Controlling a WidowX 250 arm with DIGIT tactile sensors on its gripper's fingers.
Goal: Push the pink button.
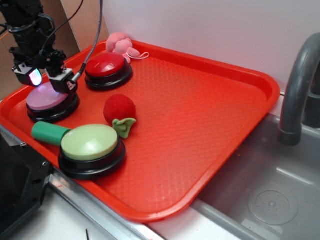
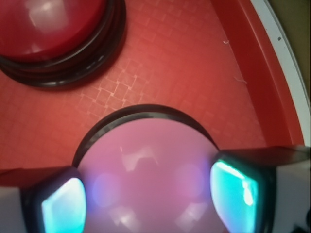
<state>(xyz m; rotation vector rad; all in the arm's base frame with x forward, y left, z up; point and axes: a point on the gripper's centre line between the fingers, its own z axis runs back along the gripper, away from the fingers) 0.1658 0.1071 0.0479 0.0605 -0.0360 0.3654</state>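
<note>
The pink button [image 1: 46, 96] is a pale pink-lilac dome on a black round base at the far left of the red tray [image 1: 210, 100]. My gripper [image 1: 47, 79] hangs right over its back edge, very close to the dome or touching it; contact cannot be told. In the wrist view the pink button [image 2: 146, 170] fills the lower middle. My gripper [image 2: 148, 196] is open there, and its glowing cyan pads [image 2: 233, 189] stand wide apart on either side of the dome with nothing between them.
A red-topped button [image 1: 107, 67] stands behind the pink one, with a small pink plush toy [image 1: 120, 44] beyond it. A green button [image 1: 91, 147], a green cylinder [image 1: 49, 132] and a red plush strawberry [image 1: 120, 111] lie nearer. A sink and faucet [image 1: 297, 85] are at right.
</note>
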